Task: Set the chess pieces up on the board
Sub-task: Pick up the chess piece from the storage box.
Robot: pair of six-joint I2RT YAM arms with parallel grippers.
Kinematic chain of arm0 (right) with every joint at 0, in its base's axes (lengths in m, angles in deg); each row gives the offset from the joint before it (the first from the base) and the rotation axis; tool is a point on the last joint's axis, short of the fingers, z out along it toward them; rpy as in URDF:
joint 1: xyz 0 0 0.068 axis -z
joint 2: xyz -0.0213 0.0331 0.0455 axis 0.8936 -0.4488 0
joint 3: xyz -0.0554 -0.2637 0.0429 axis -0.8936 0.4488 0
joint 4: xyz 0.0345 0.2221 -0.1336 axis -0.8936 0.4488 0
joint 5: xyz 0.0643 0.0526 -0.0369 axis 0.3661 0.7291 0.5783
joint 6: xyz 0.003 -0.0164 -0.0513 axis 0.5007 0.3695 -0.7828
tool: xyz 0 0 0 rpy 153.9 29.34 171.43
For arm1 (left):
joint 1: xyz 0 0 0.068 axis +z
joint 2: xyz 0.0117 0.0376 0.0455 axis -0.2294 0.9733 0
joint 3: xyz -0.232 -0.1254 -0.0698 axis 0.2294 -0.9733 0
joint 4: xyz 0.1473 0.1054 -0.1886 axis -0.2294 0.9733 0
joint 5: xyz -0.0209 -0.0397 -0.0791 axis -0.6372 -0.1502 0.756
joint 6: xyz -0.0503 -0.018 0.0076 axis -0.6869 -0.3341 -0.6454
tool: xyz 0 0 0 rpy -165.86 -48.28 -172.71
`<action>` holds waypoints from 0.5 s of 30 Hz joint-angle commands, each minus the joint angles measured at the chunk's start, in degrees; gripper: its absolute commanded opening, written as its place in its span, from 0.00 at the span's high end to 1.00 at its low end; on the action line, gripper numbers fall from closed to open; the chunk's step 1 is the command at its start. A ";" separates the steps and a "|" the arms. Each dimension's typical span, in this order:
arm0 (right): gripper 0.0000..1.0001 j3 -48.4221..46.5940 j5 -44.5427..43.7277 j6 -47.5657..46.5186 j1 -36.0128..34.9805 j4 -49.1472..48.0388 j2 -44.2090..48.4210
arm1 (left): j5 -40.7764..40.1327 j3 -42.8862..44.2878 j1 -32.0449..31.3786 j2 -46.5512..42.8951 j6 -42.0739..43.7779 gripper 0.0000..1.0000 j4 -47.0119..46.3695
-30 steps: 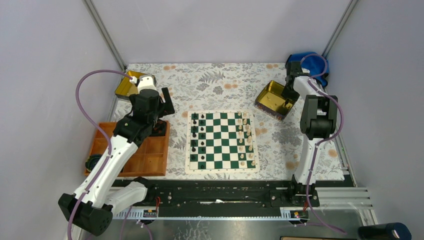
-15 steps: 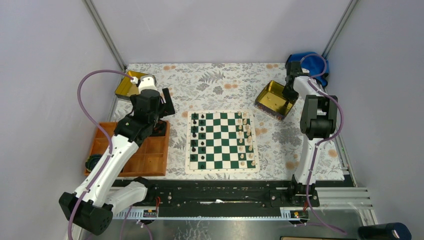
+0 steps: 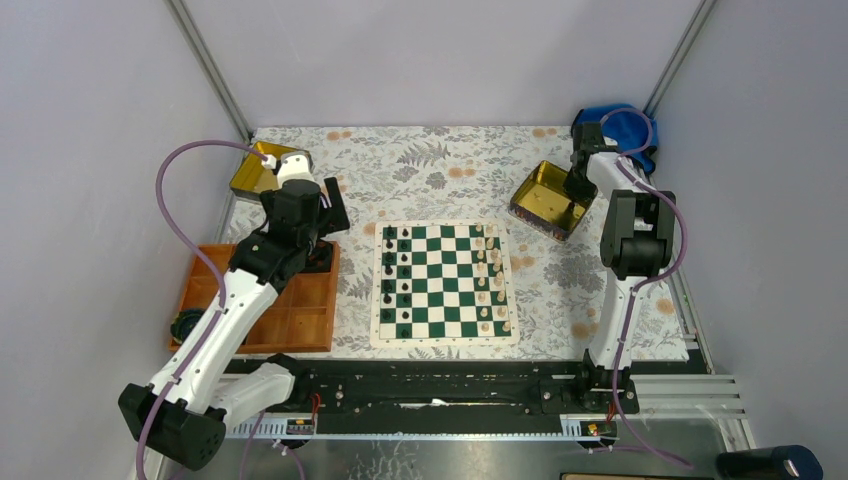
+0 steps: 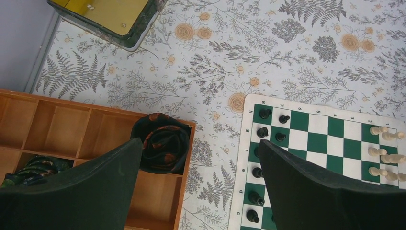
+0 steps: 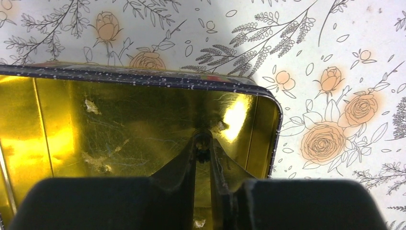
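Board point(image 3: 445, 285) is looking mostly set; right gripper point(image 5: 203, 143) is clenching a black piece point(image 5: 202, 153) in the tin point(image 5: 119, 110), left gripper point(image 4: 200, 143) gaping

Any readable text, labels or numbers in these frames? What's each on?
"8", "7", "3", "2": faint numbers on the board border, upper edge in left wrist view.
"h", "g": faint letters down its left edge; the rest are blurred.
Overhead view: too small to read. No text elsewhere.

We log: orange tray point(image 3: 300, 320) at left, gold tin point(image 3: 248, 175) upper left, second tin point(image 3: 545, 190) upper right, floral cloth point(image 3: 440, 170) beneath.
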 commanded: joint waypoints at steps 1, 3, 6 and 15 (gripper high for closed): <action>1.00 -1.72 2.64 -0.42 -0.75 0.81 4.61 | -1.85 -0.68 0.18 -1.05 0.89 0.01 -1.40; 1.00 -1.77 2.78 -0.82 -1.30 1.34 5.76 | -2.01 -0.77 0.18 -1.24 0.97 0.01 -1.40; 1.00 -1.95 2.71 -1.63 -5.08 2.36 7.44 | -2.37 -0.78 0.18 -1.62 1.04 0.01 -1.37; 1.00 1.02 1.16 -4.44 -18.95 5.71 13.42 | -3.61 -0.71 0.19 -3.31 1.42 0.01 -1.29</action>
